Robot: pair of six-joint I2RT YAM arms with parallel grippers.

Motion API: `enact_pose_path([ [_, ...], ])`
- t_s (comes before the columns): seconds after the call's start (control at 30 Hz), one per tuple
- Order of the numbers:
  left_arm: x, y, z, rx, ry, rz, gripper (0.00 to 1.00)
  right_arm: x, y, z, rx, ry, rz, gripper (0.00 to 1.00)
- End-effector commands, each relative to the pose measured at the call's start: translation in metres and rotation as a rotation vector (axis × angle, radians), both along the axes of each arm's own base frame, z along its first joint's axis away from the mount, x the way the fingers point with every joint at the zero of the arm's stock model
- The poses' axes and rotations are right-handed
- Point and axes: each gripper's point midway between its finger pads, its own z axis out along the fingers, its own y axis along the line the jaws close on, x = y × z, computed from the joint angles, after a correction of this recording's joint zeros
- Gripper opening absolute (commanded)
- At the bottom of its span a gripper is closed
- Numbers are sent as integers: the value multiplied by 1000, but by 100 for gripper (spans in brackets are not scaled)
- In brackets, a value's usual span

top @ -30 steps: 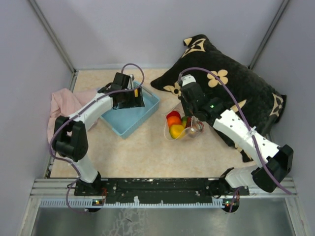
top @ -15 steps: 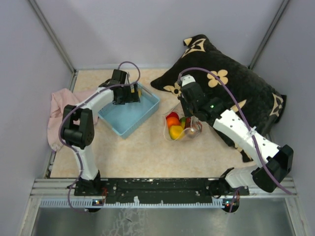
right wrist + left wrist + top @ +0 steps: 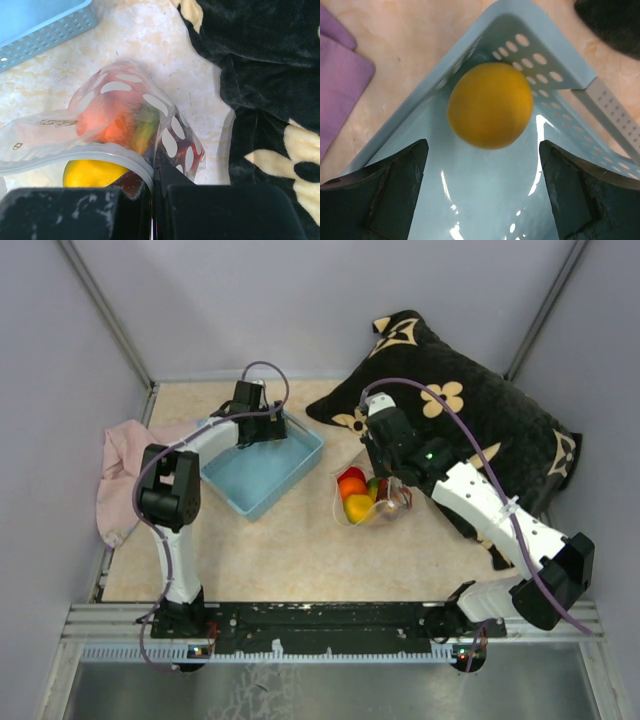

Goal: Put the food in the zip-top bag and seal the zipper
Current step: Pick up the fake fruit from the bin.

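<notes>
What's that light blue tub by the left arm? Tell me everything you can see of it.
It is a light-blue basket of glossy-looking plastic, rectangular and open-topped, with rows of small holes through its walls. It sits flat on the beige table, turned at an angle, between a pink cloth and a black cushion. One round orange-yellow fruit lies in its far corner. The left gripper hovers above it, open.

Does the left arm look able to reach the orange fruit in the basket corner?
Probably yes: the left gripper is open, the orange fruit lies straight ahead of it with nothing between, though the basket corner hems it in.
</notes>
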Motion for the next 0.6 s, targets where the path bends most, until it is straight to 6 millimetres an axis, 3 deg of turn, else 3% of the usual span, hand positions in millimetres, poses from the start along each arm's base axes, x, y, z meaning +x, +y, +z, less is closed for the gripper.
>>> enact_pose_path([
  [0.0, 33, -4, 16, 1, -160, -29, 97, 13, 2, 26, 29, -77, -10, 0],
  [0.57, 47, -9, -13, 64, -233, -162, 86, 9, 3, 17, 40, -50, -11, 0],
])
